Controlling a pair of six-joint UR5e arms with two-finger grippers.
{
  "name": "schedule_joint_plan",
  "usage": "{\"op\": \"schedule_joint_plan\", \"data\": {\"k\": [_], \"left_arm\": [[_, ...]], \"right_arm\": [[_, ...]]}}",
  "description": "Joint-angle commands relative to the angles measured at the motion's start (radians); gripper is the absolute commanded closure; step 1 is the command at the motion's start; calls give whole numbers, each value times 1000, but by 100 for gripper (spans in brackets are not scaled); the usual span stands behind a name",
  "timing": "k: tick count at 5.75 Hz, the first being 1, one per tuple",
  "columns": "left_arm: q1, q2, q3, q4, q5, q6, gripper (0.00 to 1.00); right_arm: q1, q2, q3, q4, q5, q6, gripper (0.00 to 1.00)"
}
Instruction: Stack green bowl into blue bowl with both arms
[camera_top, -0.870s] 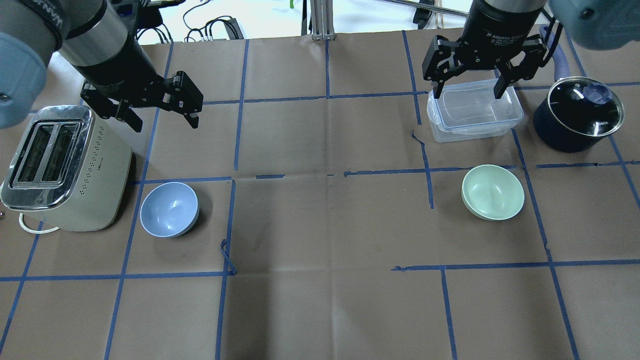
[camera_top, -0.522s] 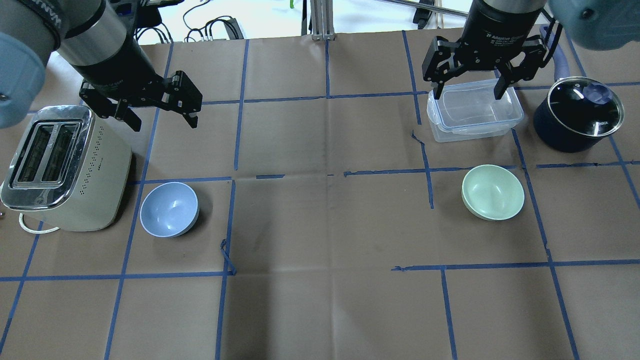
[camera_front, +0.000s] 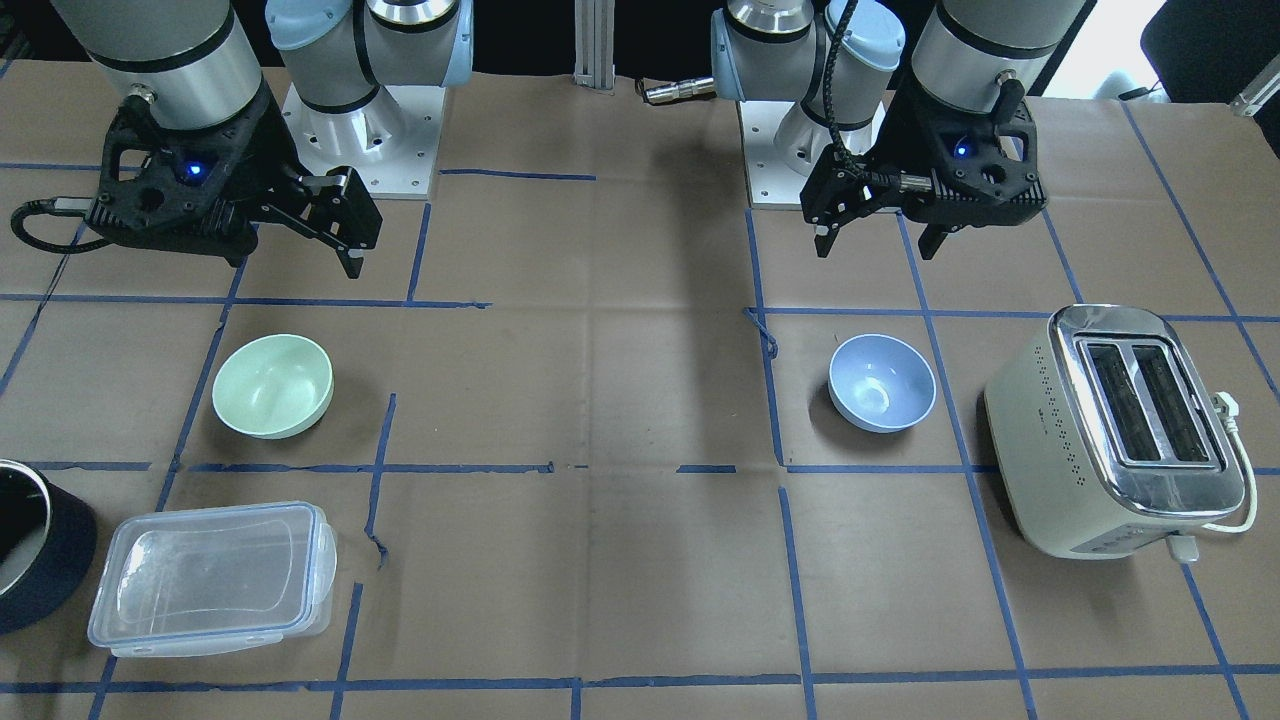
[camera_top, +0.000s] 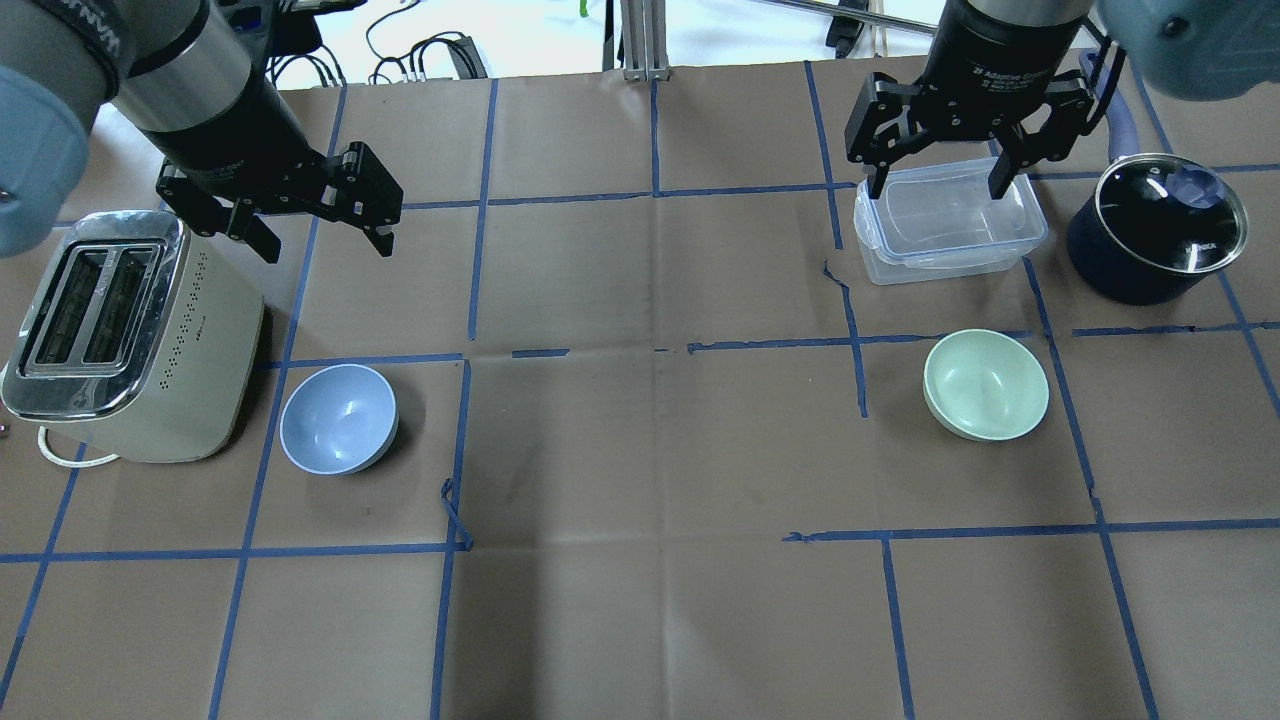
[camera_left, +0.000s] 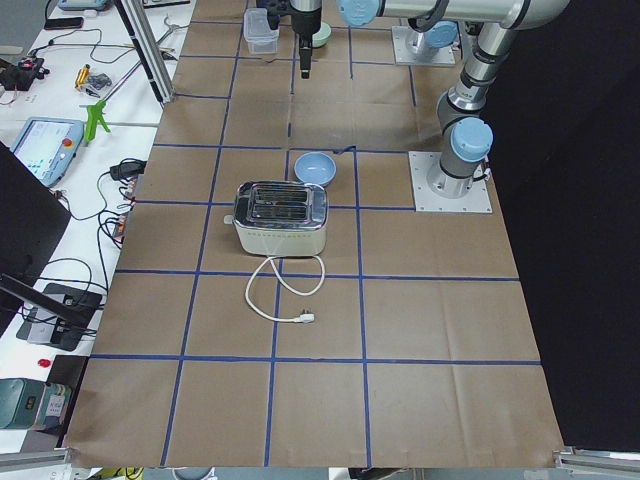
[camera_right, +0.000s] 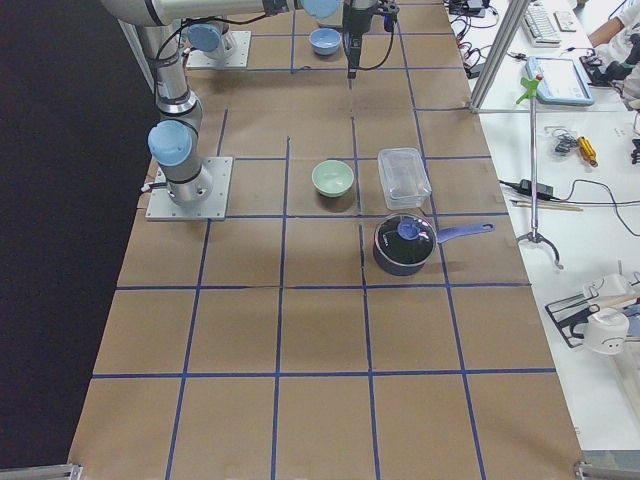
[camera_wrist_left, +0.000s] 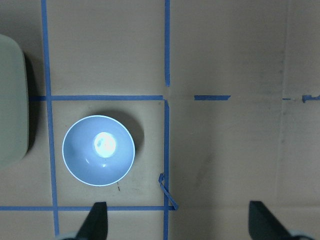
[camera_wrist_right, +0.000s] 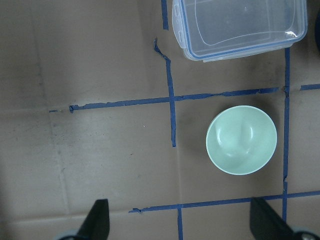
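Overhead: the small round pale mint-green bowl (camera_top: 985, 385) sits upright on the brown paper-covered table (camera_top: 640, 450) with its blue tape grid, on the robot's right, near a clear rectangular lidded plastic container (camera_top: 945, 222) and a dark blue pot with a glass lid (camera_top: 1155, 230). The small round pale periwinkle-blue bowl (camera_top: 338, 418) stands upright well apart on the robot's left, just beside a cream, chrome-topped two-slot toaster (camera_top: 130, 330). The black two-finger left gripper (camera_top: 328, 248) and right gripper (camera_top: 936, 185) both hang above the table, fingers spread and empty.

Front-facing: each gripper shows a blue light and hangs clear of its bowl.

Left side: the blue bowl lies just beyond the toaster, whose white cord curls on the paper.

Right side: the green bowl sits beside the container, the pot close by.

Left wrist: the blue bowl lies left of centre, fingertips wide apart at the bottom edge.

Right wrist: the green bowl lies right of centre, fingertips likewise parted
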Motion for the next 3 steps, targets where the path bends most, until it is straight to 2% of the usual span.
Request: {"op": "schedule_joint_plan", "data": {"k": [1,3], "left_arm": [[2,-1,-1,0,-1,0,2],[8,-4,-10,-15,5,11,2]], "right_arm": [[-17,3,2,-16,-4,-57,0],[-121,3,3,-10,1,-164,0]]}}
